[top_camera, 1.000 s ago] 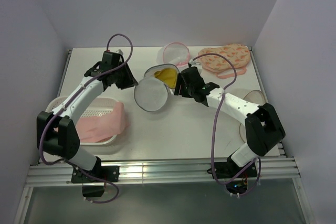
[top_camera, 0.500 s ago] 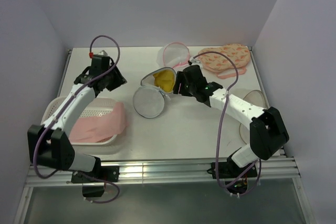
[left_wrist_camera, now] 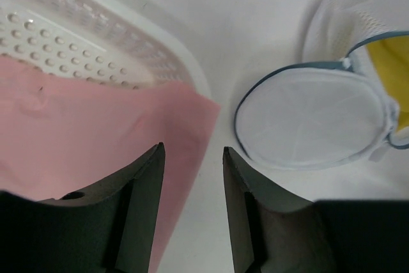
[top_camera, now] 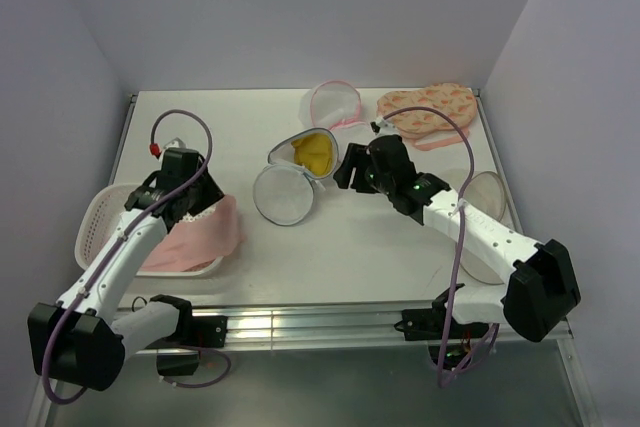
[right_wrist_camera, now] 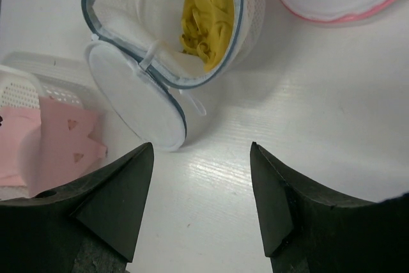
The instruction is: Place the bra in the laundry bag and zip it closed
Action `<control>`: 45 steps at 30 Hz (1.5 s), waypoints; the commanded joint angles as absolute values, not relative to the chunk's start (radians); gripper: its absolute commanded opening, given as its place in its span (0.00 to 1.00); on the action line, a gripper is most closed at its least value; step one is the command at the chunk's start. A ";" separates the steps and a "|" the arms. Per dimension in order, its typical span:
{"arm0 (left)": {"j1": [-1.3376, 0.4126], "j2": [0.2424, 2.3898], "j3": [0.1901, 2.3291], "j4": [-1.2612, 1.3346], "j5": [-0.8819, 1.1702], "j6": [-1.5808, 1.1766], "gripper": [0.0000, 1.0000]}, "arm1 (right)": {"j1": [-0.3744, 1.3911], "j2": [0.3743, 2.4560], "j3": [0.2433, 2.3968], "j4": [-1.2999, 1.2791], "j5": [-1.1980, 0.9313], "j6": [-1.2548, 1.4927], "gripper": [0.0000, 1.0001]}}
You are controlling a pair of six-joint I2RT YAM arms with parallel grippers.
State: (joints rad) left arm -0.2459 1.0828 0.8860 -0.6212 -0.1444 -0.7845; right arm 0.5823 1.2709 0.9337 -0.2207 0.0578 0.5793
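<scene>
Mid-table: laundry bag (top_camera: 290,179) lying unzipped, two white mesh domes hinged apart along the grey zip rim, nearer dome turned flat-faced toward the arms, farther dome cupping the yellow bra (top_camera: 316,150), bunched up inside it. Just to the right of the bag and apart from it, right gripper (top_camera: 348,167), fingers spread wide with only bare table between them, nothing held. On the left side, left gripper (top_camera: 203,193) hanging over the edge of a pink cloth (top_camera: 205,232) that spills out of a white perforated basket (top_camera: 100,209), fingers parted about halfway, gripping nothing; impossible to tell from either view whether touching the cloth. Behind the laundry bag, near the back edge of the table, a pink-rimmed mesh bag (top_camera: 333,104); to the right of that, near the far right corner, a peach patterned padded piece (top_camera: 430,109)
</scene>
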 commanded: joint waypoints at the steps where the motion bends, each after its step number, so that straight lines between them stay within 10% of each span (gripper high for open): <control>1: -0.274 1.043 0.861 -0.650 -0.166 -0.810 0.47 | 0.584 1.233 0.905 -0.178 0.031 0.583 0.69; 45: -0.586 1.244 0.943 -0.825 -0.437 -0.807 0.31 | 0.584 1.152 0.818 -0.167 0.018 0.583 0.67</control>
